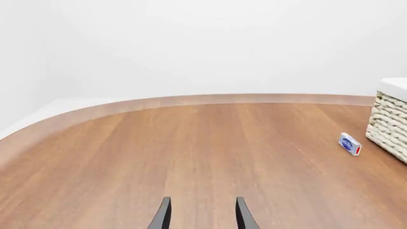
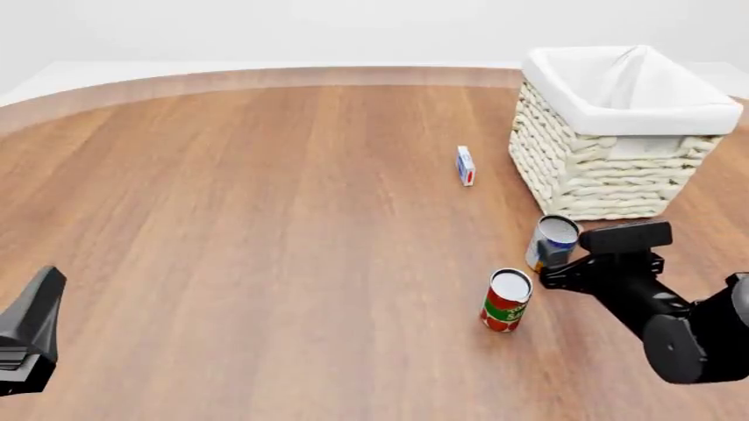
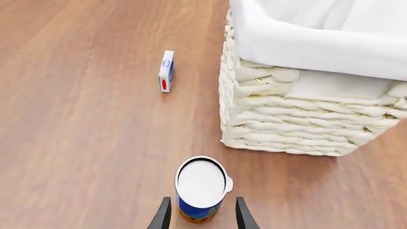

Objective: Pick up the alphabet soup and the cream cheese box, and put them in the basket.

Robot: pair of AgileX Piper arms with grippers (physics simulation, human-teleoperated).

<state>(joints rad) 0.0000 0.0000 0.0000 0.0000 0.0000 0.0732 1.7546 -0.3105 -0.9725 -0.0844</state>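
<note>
The alphabet soup (image 3: 201, 188), a blue and yellow-orange can with a silvery-white top, stands upright in front of the basket (image 2: 609, 167). My right gripper (image 3: 202, 200) is open, with one finger on each side of the can; in the front view the right gripper (image 2: 550, 267) sits just to the right of the alphabet soup (image 2: 552, 241). The cream cheese box (image 2: 466, 165), white with blue and red marks, rests on its edge left of the basket. The left wrist view also shows the cream cheese box (image 1: 350, 144). My left gripper (image 1: 202, 214) is open and empty, low at the near left (image 2: 45, 289).
A red and green labelled can (image 2: 506, 300) stands upright just in front and to the left of the soup can, close to my right gripper. The wooden table (image 2: 258, 219) has a curved far edge. The basket wall (image 3: 299, 114) rises right behind the soup can.
</note>
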